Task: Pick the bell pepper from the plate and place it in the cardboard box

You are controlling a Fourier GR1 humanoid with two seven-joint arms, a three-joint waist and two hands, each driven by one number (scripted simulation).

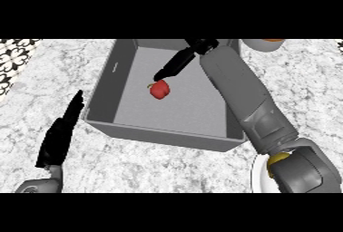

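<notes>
small red bell pepper [159,89] lay in grey box [127,129]; right hand [175,64] fingers straight, possibly touching its stem; left hand [59,138] flat, unclenched.

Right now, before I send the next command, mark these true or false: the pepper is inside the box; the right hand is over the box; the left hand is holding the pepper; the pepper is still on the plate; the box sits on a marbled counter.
1. The pepper is inside the box. True.
2. The right hand is over the box. True; its fingers point down at the pepper.
3. The left hand holds the pepper. False; it rests open on the counter, left of the box.
4. The pepper is on the plate. False; the plate's edge shows at lower right, partly hidden by the right arm.
5. The box sits on a marbled counter. True.
</notes>
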